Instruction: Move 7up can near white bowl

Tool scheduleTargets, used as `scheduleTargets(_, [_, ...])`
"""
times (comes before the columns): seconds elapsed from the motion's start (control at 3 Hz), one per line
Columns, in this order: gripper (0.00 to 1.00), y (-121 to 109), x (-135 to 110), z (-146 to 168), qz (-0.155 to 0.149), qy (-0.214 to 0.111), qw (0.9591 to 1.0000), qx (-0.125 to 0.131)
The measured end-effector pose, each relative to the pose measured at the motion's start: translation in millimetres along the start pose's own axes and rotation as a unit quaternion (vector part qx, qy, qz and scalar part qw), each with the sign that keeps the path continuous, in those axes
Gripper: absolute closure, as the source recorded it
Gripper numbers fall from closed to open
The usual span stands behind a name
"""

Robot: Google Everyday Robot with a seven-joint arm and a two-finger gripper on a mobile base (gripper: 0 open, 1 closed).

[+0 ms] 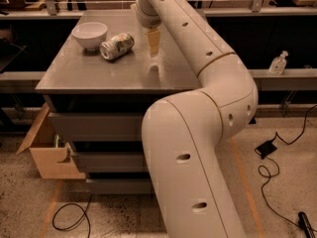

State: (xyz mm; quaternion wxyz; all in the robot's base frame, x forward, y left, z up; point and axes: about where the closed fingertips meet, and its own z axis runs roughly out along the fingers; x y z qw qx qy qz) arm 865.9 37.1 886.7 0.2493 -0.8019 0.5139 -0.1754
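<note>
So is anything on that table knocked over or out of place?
Only the 7up can: it lies on its side next to the white bowl instead of standing. No spill shows. The robot's hand hangs above the table, on the can's side away from the bowl, not touching it.

The arm [198,133] partly hides the gripper [153,42] near the 7up can [117,46].

My hand [154,47], tan and matt below my arm's [208,58] smooth cream shell, hangs over the worktop [99,73] near its far edge. That worktop is grey with a dull metallic sheen. The 7up can [117,45] is dented printed metal; the white bowl [89,34] smooth, glossy.
</note>
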Motion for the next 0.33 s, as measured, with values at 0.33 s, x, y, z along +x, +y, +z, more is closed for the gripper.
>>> scheduleTargets(0.33, [0.0,-1.7,0.4,-0.8,0.001,0.0,1.0,0.002])
